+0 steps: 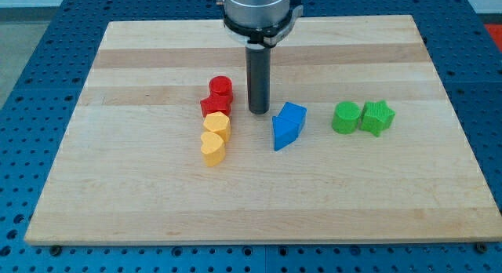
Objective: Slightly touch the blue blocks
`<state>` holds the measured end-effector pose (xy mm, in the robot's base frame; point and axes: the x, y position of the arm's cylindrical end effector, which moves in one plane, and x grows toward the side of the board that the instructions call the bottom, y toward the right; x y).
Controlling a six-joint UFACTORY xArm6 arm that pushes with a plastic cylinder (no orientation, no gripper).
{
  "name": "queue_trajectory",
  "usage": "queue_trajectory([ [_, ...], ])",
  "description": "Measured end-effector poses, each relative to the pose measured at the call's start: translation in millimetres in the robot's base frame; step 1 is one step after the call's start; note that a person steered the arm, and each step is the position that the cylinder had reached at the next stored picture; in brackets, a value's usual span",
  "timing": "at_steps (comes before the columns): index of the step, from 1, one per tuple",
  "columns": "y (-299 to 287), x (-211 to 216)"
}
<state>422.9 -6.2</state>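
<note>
Two blue blocks sit touching near the board's middle: a blue chunky block [293, 114] and, just below-left of it, a blue wedge-like block [283, 134]. My tip [258, 111] rests on the board just left of the upper blue block, a small gap apart from it, and just right of the red blocks. The rod rises straight up to the arm's grey flange at the view's top.
A red cylinder [221, 88] and a red star-like block [214, 106] stand left of the tip. A yellow hexagonal block and a yellow heart-like block [217, 124] [212, 148] continue that column downward. A green cylinder-like block [346, 117] and a green star-like block [377, 117] sit at the right. The wooden board [118, 187] lies on a blue perforated table.
</note>
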Motion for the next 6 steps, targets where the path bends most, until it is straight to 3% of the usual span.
queue_trajectory([
  [3, 2.9, 29.9],
  [6, 21.0, 23.3],
])
